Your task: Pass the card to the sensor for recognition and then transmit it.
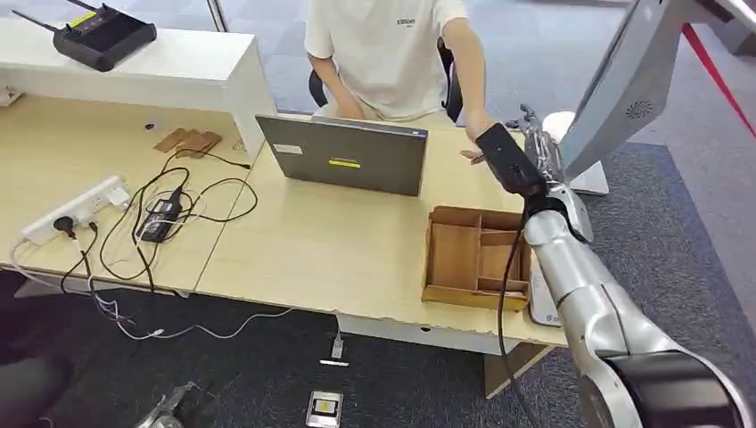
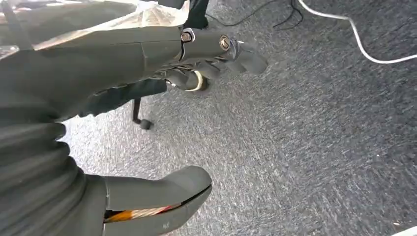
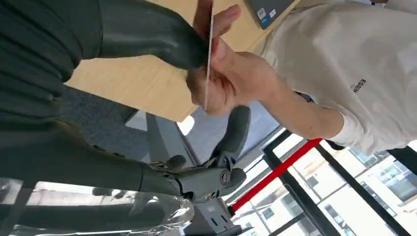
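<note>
Right hand half-hiding edge-on card

Grey laptop and brown cardboard tray on pale wooden desk.

The person's white T-shirt bears small dark lettering, too blurred to read reliably.

Silver jointed right arm, black cable, dark grey ribbed wrist cover
</note>
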Motion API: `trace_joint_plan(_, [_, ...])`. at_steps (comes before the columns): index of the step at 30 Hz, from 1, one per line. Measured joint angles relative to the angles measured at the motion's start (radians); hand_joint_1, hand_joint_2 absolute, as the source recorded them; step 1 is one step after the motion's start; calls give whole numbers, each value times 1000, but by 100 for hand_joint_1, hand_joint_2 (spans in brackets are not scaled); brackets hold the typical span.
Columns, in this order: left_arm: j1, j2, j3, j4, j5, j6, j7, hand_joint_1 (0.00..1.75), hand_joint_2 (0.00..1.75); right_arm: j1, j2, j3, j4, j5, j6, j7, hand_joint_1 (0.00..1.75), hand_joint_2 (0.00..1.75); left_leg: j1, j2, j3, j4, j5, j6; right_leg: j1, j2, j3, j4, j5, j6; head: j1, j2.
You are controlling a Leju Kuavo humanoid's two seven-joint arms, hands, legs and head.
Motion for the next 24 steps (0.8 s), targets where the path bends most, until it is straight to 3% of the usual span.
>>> trace_joint_plan(7, [-8,0,-2,0,-1,-13,-3,0,175,-48,4,-1,12,-102,-21,-86,0,175,0,0,0,0,0,0,0,0,0,0,1,0,0,0])
trace_joint_plan(12, [-7,2,-2,0,11,-6,-7,0,175,-88,5,-13,5,-249,22,-163,0,175,0,0,0,0,1,0,0,0,0,0,1,0,0,0])
trace_joint_plan(18, [10,11,8,0,50,23,-17,0,175,-120,-4,-53,-39,-515,233,-192,0,175,0,0,0,0,1,0,0,0,0,0,1,0,0,0])
trace_joint_plan(24, [38,22,24,0,75,48,-25,0,175,-89,-26,-54,-105,-586,327,-180,0,175,0,0,0,0,1,0,0,0,0,0,1,0,0,0])
